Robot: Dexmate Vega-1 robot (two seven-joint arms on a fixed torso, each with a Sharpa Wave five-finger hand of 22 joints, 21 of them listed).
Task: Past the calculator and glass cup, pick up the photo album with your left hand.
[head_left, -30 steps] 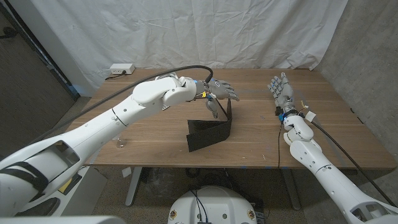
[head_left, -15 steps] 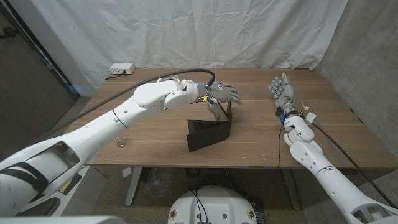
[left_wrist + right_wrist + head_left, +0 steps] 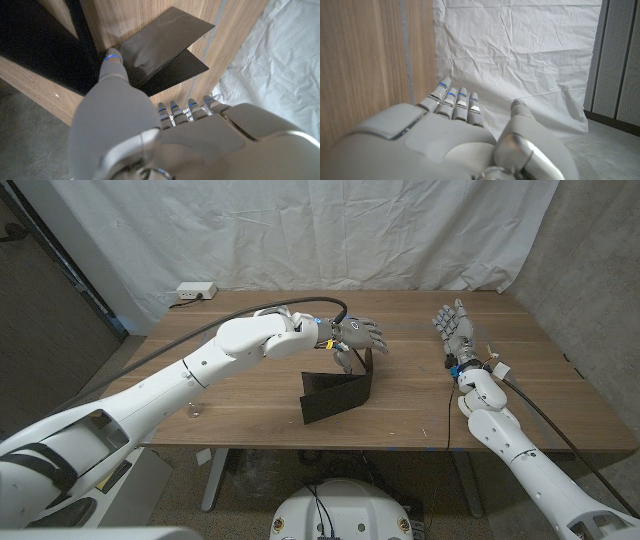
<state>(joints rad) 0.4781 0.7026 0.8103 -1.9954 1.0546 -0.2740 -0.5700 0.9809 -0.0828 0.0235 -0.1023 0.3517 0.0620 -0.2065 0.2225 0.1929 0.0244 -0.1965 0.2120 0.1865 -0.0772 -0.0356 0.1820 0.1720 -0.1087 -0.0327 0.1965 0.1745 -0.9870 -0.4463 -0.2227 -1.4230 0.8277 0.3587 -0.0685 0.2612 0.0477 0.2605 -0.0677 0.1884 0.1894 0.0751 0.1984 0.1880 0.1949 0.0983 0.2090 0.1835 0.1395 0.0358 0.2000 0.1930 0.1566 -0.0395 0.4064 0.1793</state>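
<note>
A black photo album (image 3: 338, 392) stands half open on its edge at the middle of the table, its two covers (image 3: 165, 42) spread in a V. My left hand (image 3: 357, 335) hovers over the album's far upper corner with its fingers (image 3: 187, 107) stretched out past the top edge. The thumb (image 3: 114, 67) points down at the cover, and I cannot tell if it touches. Nothing is gripped. A small clear glass cup (image 3: 194, 412) stands near the table's front left edge, under my left arm. My right hand (image 3: 452, 328) stands upright at the right, fingers straight, empty.
A white power strip (image 3: 195, 292) lies at the table's back left corner. A white cloth backdrop (image 3: 330, 230) hangs behind the wooden table (image 3: 420, 395). Bare wood lies between the album and my right hand.
My left hand has crept a little to the right and lower over the album's top edge. The album and my right hand have stayed put.
</note>
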